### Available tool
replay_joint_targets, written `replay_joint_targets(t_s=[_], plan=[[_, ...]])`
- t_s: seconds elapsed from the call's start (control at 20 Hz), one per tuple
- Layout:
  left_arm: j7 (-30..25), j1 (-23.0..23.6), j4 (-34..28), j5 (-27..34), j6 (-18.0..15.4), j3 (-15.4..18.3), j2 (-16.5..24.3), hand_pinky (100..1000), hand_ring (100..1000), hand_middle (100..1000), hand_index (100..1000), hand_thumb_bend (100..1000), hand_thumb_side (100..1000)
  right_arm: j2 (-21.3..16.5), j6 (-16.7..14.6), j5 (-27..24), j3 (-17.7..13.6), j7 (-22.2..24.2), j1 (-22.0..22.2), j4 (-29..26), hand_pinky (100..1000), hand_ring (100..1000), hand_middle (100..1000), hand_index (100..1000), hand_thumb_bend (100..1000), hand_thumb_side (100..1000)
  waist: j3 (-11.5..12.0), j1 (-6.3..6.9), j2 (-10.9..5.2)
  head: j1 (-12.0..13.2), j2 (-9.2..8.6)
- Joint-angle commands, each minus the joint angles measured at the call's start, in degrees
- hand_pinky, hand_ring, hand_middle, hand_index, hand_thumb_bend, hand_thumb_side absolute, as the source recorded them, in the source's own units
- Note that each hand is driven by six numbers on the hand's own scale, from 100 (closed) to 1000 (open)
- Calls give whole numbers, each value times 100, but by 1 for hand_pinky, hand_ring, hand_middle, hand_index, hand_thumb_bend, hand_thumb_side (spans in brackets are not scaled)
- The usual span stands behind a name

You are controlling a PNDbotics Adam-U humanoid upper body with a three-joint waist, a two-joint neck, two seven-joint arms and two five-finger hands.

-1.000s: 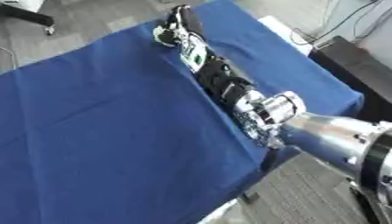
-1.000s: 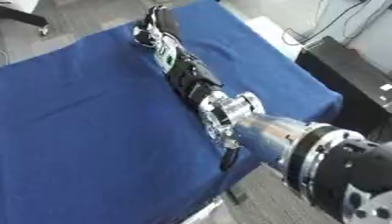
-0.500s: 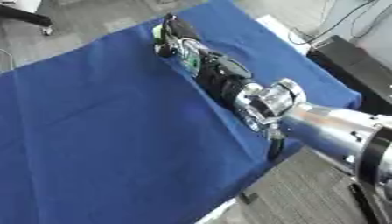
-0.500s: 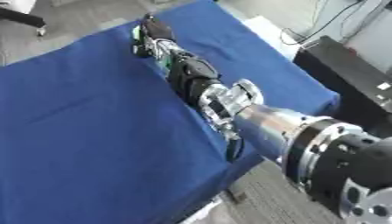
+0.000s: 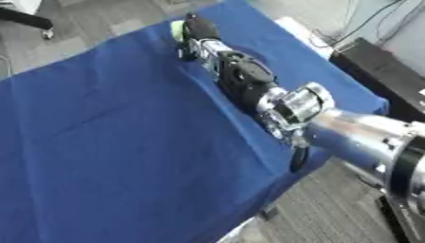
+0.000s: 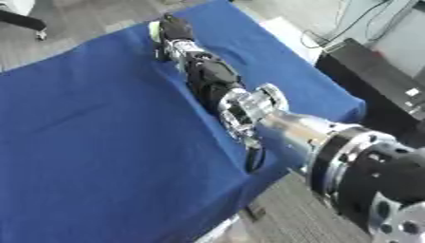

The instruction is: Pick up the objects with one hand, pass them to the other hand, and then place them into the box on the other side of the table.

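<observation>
Lab: cables (image 5: 348,21), black equipment case (image 5: 378,76), grey floor (image 5: 332,209).

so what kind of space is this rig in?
Probably a lab or office test room: a table under a blue cloth, loose cables on a grey floor, and a dark cabinet beside it.

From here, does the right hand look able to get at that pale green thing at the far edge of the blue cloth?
Probably yes. The right hand is stretched out to the far edge of the blue cloth, right against the pale green thing, with nothing between them. Its grip cannot be made out.
</observation>
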Motion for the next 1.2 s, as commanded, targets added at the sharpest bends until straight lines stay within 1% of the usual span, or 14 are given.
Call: replay_joint_targets(t_s=[0.05, 0.25, 0.3, 0.35, 0.45, 0.5, 0.6, 0.65, 0.9, 1.0, 1.05, 1.1, 1.15, 1.2], plan=[[12, -48, -73, 3, -8, 9, 60, 707, 636, 681, 891, 100, 845, -85, -145, 287, -291, 71, -156, -448, 920, 783, 854, 1000, 100, 113, -16, 28, -4, -24, -16], [16, -37, -62, -2, -18, 12, 56, 706, 636, 681, 891, 100, 845, -38, -295, 348, -484, 256, -194, -843, 919, 772, 852, 1000, 100, 117, -25, 16, -17, -31, -16], [18, -33, -59, -3, -19, 14, 55, 706, 636, 680, 891, 100, 845, -29, -283, 345, -520, 285, -196, -891, 918, 769, 858, 1000, 100, 199, -25, 16, -21, -33, -16], [21, -30, -57, -3, -21, 16, 54, 707, 636, 680, 891, 100, 845, -17, -251, 313, -562, 296, -194, -925, 915, 768, 860, 1000, 100, 363, -25, 16, -25, -36, -16], [28, -29, -54, -2, -24, 22, 55, 707, 637, 681, 891, 100, 845, 13, -159, 179, -641, 307, -178, -956, 905, 764, 865, 1000, 100, 596, -26, 18, -30, -39, -16], [30, -29, -54, -1, -26, 24, 54, 707, 637, 681, 891, 100, 845, 27, -113, 96, -672, 293, -169, -970, 904, 757, 860, 993, 100, 670, -26, 19, -31, -42, -16], [29, -29, -53, 1, -27, 23, 53, 707, 637, 681, 891, 100, 845, 35, -18, -70, -681, 207, -156, -995, 892, 739, 850, 973, 100, 896, -24, 20, -30, -47, -16], [29, -30, -53, 1, -27, 23, 52, 707, 637, 681, 891, 100, 845, 38, 26, -147, -677, 143, -156, -1010, 889, 732, 845, 965, 100, 942, -23, 22, -30, -50, -16], [26, -32, -56, -2, -26, 22, 52, 707, 638, 681, 891, 100, 846, 42, 64, -321, -580, -50, -166, -993, 890, 728, 840, 950, 100, 882, -24, 24, -25, -73, -16], [26, -30, -55, -4, -24, 22, 52, 707, 638, 681, 891, 100, 846, 37, 19, -310, -543, -41, -160, -944, 897, 745, 852, 978, 100, 700, -21, 22, -25, -76, -16], [26, -29, -56, -5, -24, 22, 53, 707, 638, 681, 891, 100, 846, 29, -18, -270, -514, -3, -152, -901, 902, 752, 858, 1000, 100, 653, -19, 21, -26, -82, -16], [26, -28, -58, -5, -25, 23, 55, 707, 638, 681, 891, 100, 846, 20, -53, -221, -496, 49, -148, -851, 911, 770, 872, 1000, 100, 501, -17, 20, -26, -87, -16], [28, -27, -57, -5, -24, 25, 56, 707, 638, 681, 891, 100, 846, 7, -85, -157, -463, 114, -136, -782, 912, 770, 871, 1000, 100, 437, -14, 19, -27, -91, -16], [28, -25, -58, -4, -24, 25, 58, 707, 638, 681, 891, 100, 846, -16, -107, -78, -430, 187, -127, -716, 925, 795, 886, 1000, 100, 167, -11, 16, -27, -96, -16]])
